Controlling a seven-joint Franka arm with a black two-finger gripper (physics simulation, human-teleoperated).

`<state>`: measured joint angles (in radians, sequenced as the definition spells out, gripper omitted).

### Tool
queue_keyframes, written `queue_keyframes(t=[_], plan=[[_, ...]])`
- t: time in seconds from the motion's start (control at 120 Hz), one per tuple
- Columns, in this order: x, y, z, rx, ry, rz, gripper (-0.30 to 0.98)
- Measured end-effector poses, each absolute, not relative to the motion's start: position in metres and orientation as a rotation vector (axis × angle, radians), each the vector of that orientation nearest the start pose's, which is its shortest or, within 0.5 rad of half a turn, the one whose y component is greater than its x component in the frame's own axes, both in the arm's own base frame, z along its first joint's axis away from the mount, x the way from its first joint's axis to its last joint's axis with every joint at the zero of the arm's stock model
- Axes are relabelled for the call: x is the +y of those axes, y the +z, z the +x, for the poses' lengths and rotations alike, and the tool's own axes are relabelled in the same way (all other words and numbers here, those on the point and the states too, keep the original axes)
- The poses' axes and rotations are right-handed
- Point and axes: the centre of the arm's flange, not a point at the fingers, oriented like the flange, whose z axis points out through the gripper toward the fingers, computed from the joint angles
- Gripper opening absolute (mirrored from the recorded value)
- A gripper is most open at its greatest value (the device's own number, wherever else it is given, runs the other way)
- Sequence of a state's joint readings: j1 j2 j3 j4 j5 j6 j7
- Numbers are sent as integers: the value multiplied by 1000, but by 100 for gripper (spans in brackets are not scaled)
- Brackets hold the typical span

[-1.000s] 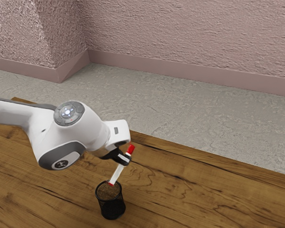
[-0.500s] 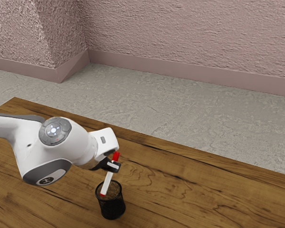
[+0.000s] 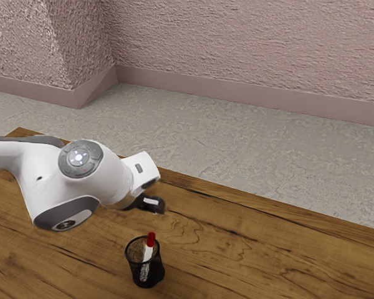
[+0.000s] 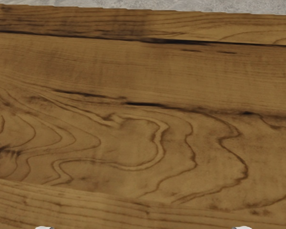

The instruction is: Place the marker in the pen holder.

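The white marker (image 3: 147, 255) is leaning inside the black mesh pen holder (image 3: 156, 275), its red end (image 3: 151, 239) poking above the rim towards the exterior view's right. On the far side, the two-finger gripper (image 3: 158, 205) is hovering above the wooden table (image 3: 255, 249), clear of both, its fingers (image 4: 44, 227) standing wide apart and pinching nothing. The marker is probably behaving as something light, stiff and slightly slippery; any regrip should be taking the red end squarely, without tugging the holder sideways.

shows brown wooden table (image 3: 268, 249), dark-grained | has mottled grey floor (image 3: 237, 143) beyond | includes rough pink wall (image 3: 237, 43), plus smoother pink baseboard (image 3: 237, 91) along its foot
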<state>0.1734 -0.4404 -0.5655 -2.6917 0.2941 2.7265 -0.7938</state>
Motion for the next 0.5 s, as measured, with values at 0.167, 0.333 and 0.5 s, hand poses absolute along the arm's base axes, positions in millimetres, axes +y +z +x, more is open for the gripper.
queue_keyframes(t=[0.167,0.333,0.5], plan=[[-104,560,504,-660,-901,-2938,59],[-64,711,557,-753,-797,-2972,64],[-24,723,550,-737,-538,-2960,67]])
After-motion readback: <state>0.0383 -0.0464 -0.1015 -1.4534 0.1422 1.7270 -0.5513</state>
